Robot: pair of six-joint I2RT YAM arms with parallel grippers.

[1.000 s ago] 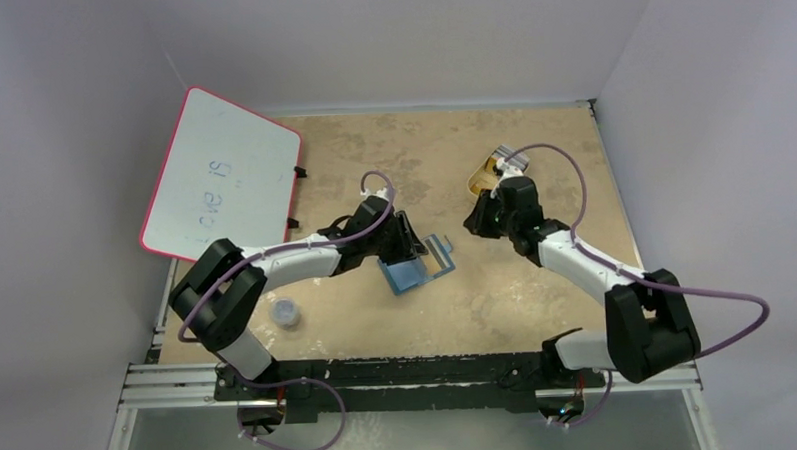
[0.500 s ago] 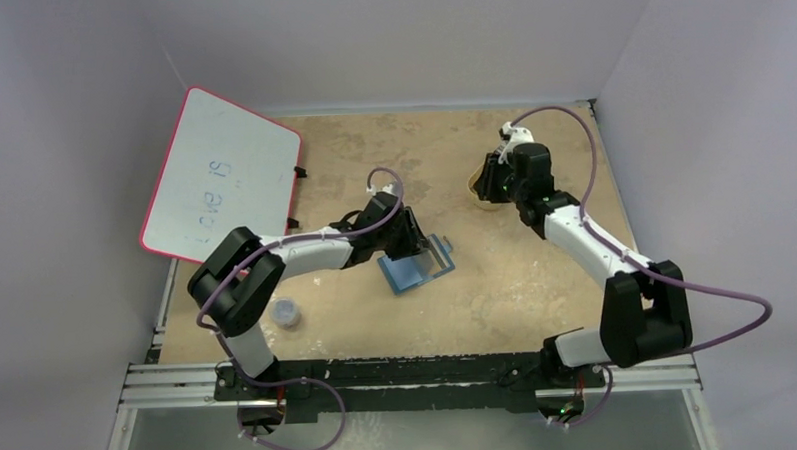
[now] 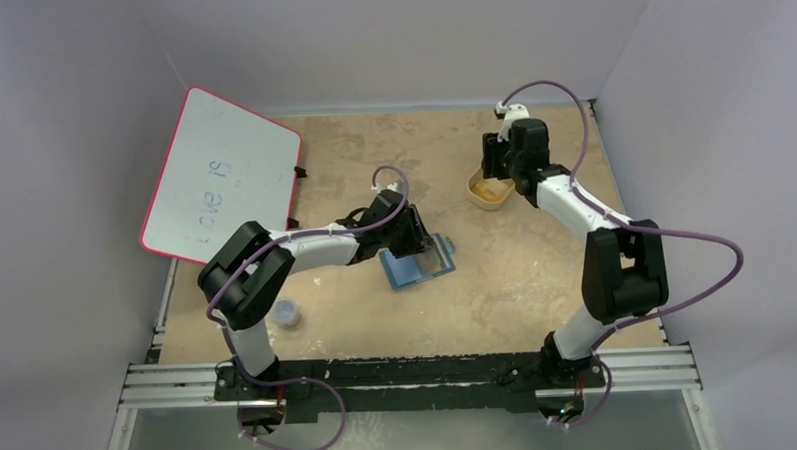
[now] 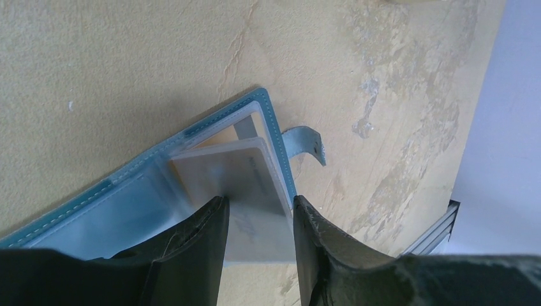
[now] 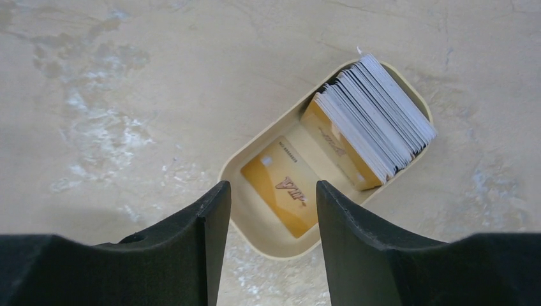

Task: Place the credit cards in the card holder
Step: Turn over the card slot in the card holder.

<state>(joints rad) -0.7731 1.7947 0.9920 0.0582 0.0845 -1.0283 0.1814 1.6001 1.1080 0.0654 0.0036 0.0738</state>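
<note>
On the tan surface [image 3: 536, 270], the left tool [image 4: 258, 203] straddled, fingers partly apart, a grey-silver rectangular card [image 4: 223, 166] lying on the open teal-blue bifold card holder [image 4: 115, 207]; whether it gripped was unclear. The right tool [image 5: 272, 188] hung partly open, empty, above orange-yellow credit cards [image 5: 370, 118] in a beige oval tray [image 5: 311, 148].

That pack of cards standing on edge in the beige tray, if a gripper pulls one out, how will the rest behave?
The pack of cards leans with edges fanned, so neighbours may slide or topple toward the flat orange card. Each looks thin and glossy, so probably light and slippery. The low-walled tray would probably contain them.
</note>
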